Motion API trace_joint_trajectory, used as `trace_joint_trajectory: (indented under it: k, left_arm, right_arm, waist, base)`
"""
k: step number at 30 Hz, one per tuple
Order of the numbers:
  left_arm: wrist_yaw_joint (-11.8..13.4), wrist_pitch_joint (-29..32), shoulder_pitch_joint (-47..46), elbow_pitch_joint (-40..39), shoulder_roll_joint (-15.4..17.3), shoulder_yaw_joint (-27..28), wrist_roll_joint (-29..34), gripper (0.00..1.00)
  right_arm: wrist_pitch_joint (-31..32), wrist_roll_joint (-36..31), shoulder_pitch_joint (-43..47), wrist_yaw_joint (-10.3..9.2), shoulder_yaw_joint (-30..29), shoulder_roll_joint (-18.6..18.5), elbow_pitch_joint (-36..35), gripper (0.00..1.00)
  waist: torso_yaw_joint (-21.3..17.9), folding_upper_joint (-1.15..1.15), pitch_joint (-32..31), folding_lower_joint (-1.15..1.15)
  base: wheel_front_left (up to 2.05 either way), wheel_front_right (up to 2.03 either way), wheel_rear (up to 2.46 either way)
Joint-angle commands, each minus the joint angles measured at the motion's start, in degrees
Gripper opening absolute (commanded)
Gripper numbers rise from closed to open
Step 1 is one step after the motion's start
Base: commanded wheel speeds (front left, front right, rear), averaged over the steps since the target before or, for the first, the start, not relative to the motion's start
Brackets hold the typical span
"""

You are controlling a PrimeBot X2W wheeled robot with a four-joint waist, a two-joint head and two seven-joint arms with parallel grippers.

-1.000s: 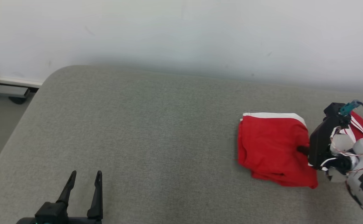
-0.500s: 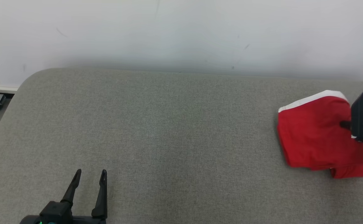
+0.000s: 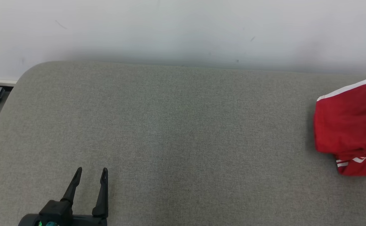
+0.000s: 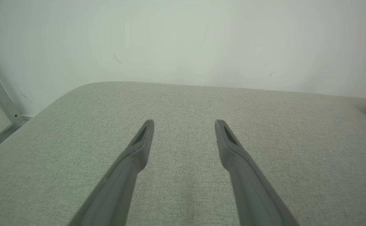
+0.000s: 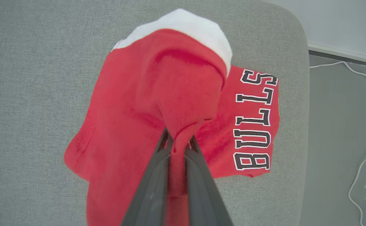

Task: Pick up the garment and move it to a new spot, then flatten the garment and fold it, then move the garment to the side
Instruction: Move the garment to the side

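Maybe the red folded cloth garment slips or unfolds near the edge of the soft grey cushion, because the right gripper pinches only a small bunch. The left gripper hangs open.

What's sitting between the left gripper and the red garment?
Nothing but bare grey cushion. In the head view the open left gripper is at lower left and the red garment at the far right edge.
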Motion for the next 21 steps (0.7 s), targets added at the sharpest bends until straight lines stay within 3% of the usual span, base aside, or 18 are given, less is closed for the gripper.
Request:
trace_joint_trajectory:
  k: [1,12,21]
  left_arm:
    - [-0.14,-0.34,-0.59,-0.08,0.07,0.24,0.8,1.0]
    - [-0.63,-0.34,-2.15,0.12,-0.64,-0.08,1.05,1.0]
    - [-0.71,-0.34,-1.86,0.1,-1.09,0.33,1.17,1.0]
  right_arm:
    - [0.0,-0.57,-0.84,-0.04,0.13,-0.55,0.52,0.0]
    - [-1.18,-7.44,-5.01,-0.04,3.42,-2.45,3.17,0.0]
    - [1.76,-11.42,-7.21,-0.04,5.64,-3.69,6.75,0.0]
  waist:
    - [0.1,-0.01,0.3,0.0]
    - [2.31,-0.01,2.9,0.0]
    - [3.49,-0.01,3.44,0.0]
  base:
    - [0.0,0.0,0.0]
    - [0.0,0.0,0.0]
    - [0.0,0.0,0.0]
